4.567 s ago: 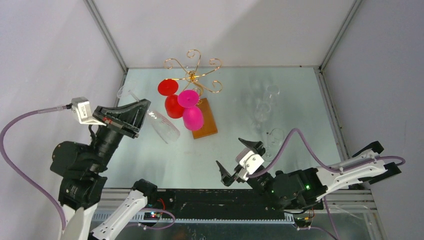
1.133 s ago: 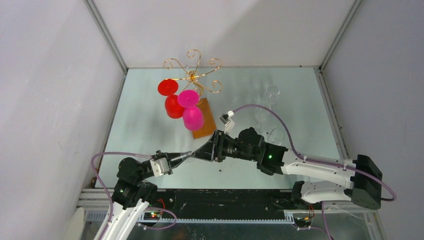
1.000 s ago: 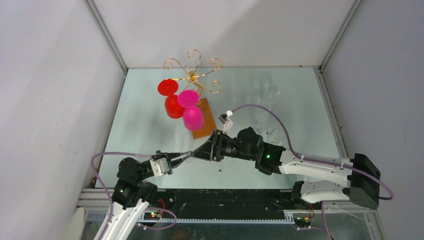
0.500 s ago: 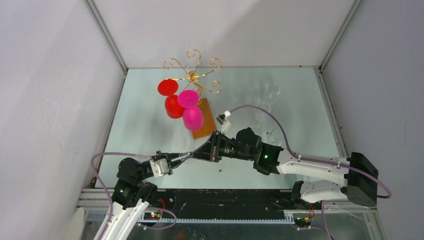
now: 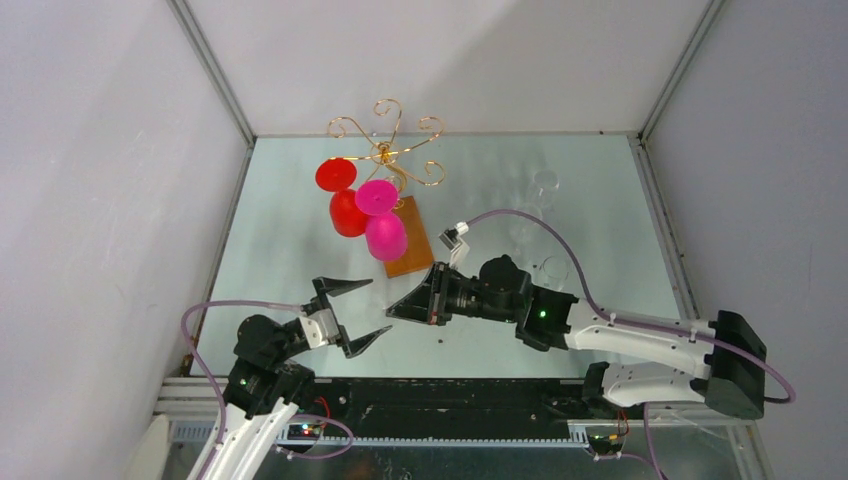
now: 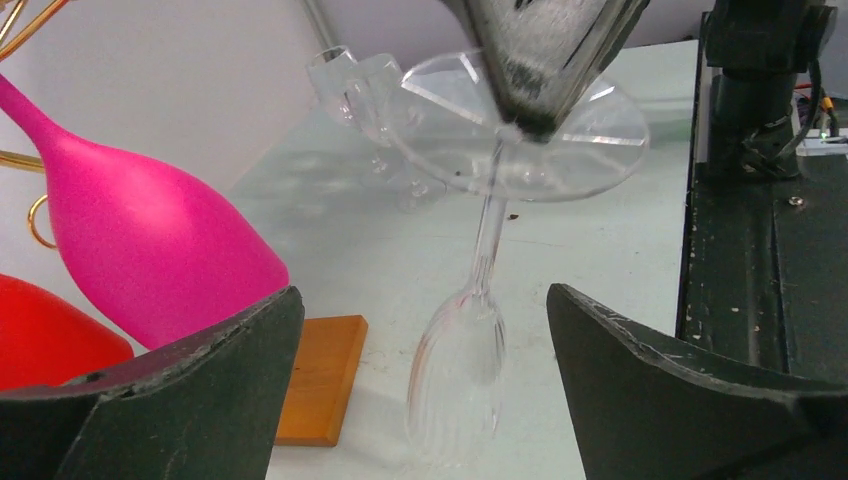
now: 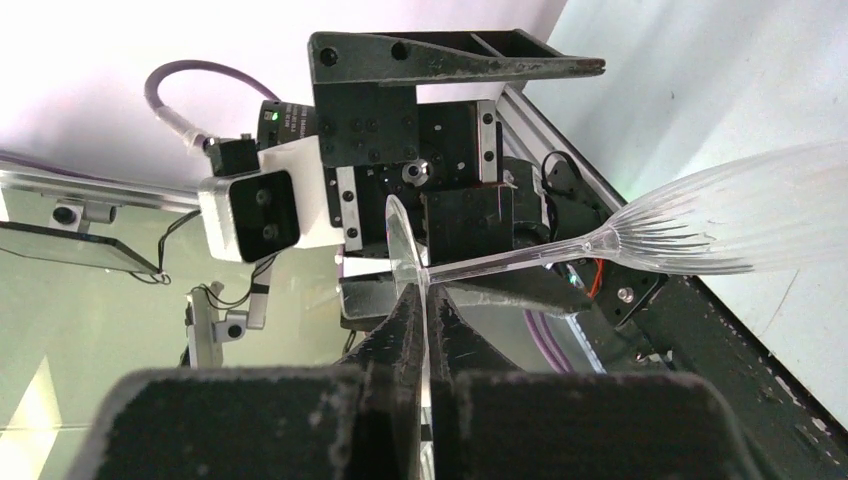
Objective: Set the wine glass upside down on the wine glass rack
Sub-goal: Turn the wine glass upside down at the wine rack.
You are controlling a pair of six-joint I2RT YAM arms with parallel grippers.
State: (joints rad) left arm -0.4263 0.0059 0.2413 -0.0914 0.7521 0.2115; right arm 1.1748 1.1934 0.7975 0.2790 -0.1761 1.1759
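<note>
Grip: right gripper pinches clear fluted wine glass by foot | left gripper wide | we advise bowl-down approach to gold wire rack

wine glass: clear, ribbed, foot gripped | wine glass rack: gold, upright

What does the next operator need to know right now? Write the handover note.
Left gripper: open, not touching the clear wine glass.
Right gripper: shut on the glass's foot, bowl hanging down.
Wine glass rack: far side of the table, with a red glass and a pink glass already hung.
Done: glass inverted, held by the right gripper alone.
Left: carry it to a free rack arm, hook the foot, let go.
</note>
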